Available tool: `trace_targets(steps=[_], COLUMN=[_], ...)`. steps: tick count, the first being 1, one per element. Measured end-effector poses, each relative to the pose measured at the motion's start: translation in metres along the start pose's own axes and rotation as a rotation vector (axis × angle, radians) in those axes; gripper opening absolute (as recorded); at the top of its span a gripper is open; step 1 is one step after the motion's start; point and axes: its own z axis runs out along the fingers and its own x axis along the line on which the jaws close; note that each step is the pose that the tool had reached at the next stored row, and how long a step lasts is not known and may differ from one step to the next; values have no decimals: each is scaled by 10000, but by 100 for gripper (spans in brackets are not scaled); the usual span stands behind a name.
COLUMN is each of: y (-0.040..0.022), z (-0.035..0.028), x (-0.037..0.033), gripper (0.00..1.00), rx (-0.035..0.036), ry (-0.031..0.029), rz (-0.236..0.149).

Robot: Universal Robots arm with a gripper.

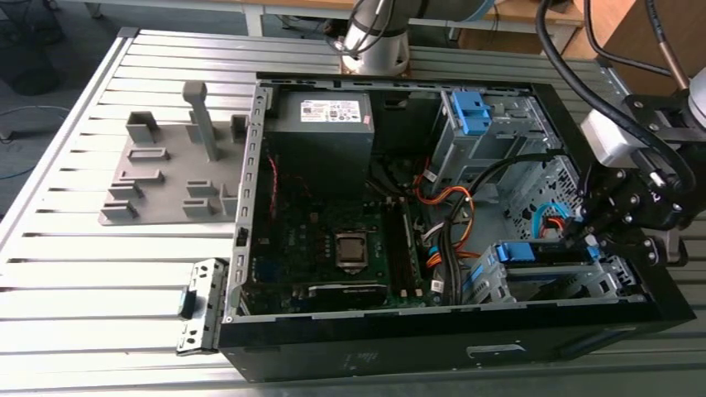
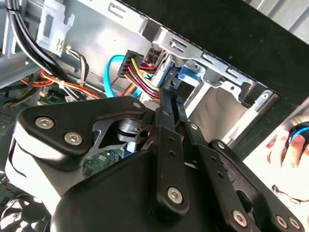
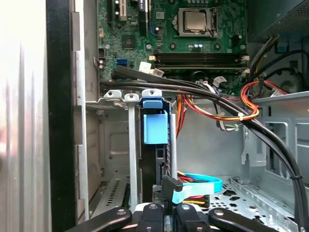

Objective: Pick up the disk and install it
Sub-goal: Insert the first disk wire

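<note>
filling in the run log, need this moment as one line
stage: install | gripper: at drive cage | disk: in cage slot | case: open

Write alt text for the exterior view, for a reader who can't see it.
A robot gripper reaches into an open computer case at the exterior view's right, close to the disk, whose blue bracket sits in the metal drive cage. The case lies on a slatted metal table, with a grey fixture plate on the exterior view's left.
</note>
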Motion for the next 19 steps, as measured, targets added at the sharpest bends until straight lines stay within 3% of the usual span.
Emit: trace_targets(steps=[19], y=[-5], z=[80], x=[9], gripper=[16], rx=[-12], ry=[-20], rz=[-173])
